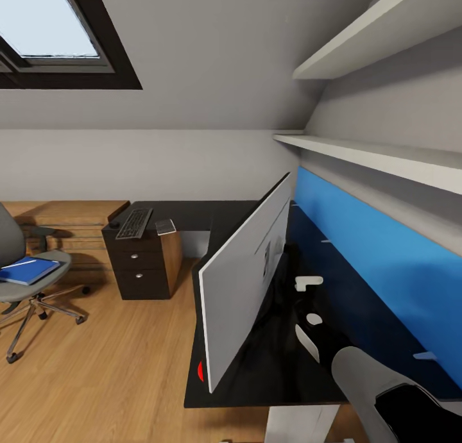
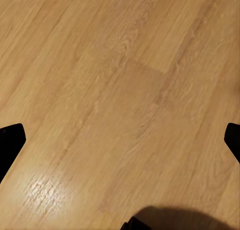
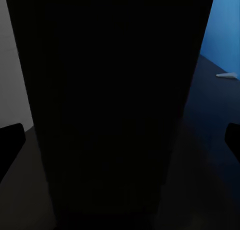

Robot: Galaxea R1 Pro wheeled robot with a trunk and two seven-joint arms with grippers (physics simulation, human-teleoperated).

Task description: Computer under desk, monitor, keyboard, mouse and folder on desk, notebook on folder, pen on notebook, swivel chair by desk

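Jaws of both grippers spread wide, gripping nothing. Wide white-backed monitor (image 1: 247,273) stands tilted on long black bench (image 1: 269,366); flat blue folder (image 1: 29,271) lies on grey padded swivel chair (image 1: 25,283).

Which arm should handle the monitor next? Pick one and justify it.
Right, probably. The right tool is open with the monitor's dark stand directly ahead between its tips, on the desk. The left tool faces only wood floor.

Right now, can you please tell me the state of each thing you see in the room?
monitor: upright on the desk, white back toward the camera
keyboard: flat on the desk's far end
notebook: flat beside the keyboard
folder: on the chair seat
pen: on the folder
left end effector: open over the floor
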